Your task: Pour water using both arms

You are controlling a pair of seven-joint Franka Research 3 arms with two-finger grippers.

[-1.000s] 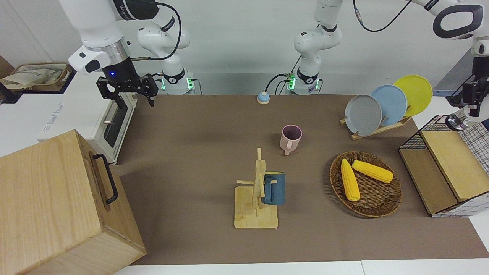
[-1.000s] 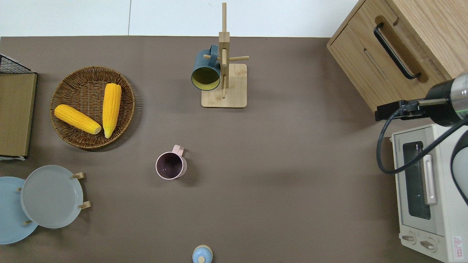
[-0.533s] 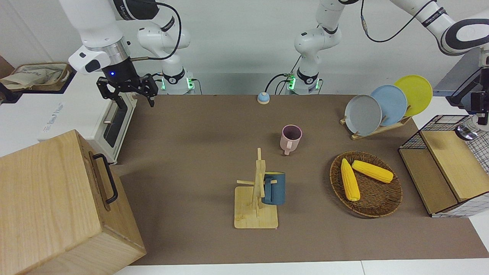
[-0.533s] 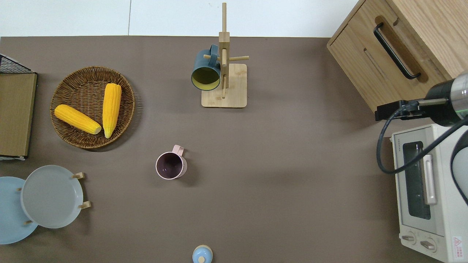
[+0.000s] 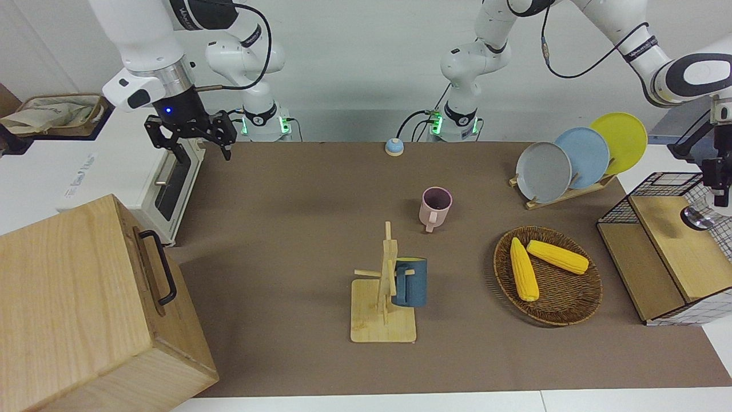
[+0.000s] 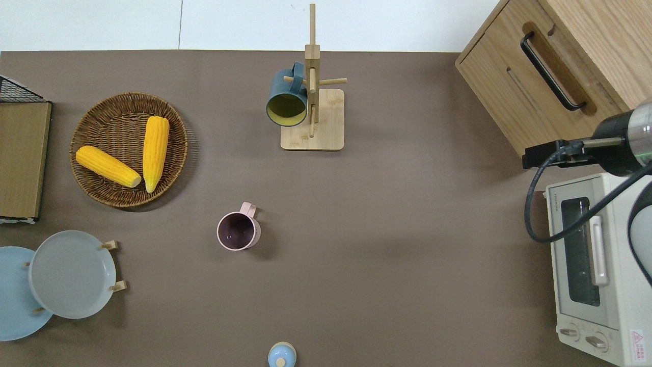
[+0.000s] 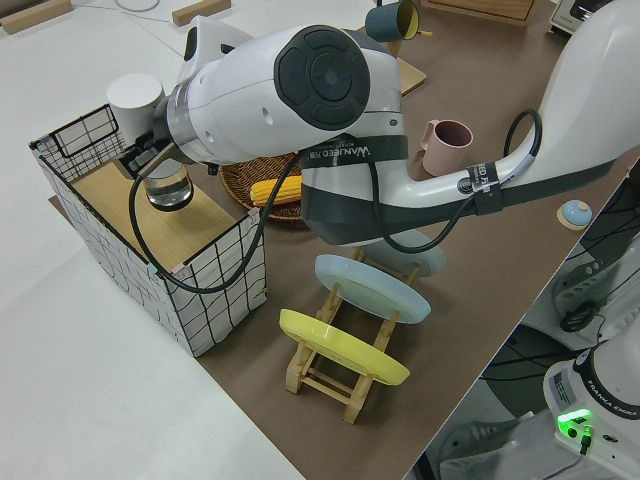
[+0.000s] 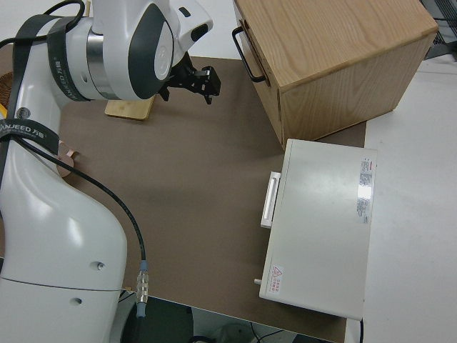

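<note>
My left gripper (image 5: 713,197) hangs over the wooden top shelf of the wire rack (image 5: 669,240) at the left arm's end of the table. It is shut on a white canister with a clear, shiny end, which the left side view shows just over the shelf (image 7: 168,188). The left arm's bulk hides the fingers in that view. A pink mug (image 5: 436,206) stands upright near the middle of the table. My right arm is parked, its gripper (image 5: 201,149) open and holding nothing.
A blue mug (image 5: 409,281) hangs on a wooden mug tree (image 5: 382,320). A wicker basket (image 5: 563,309) holds two corn cobs. A plate rack (image 5: 572,191), a small bell (image 5: 393,147), a toaster oven (image 6: 591,265) and a wooden box (image 5: 86,309) also stand around.
My left arm has swung outward and carried the canister down toward the rack's top shelf. The right arm has barely moved.
</note>
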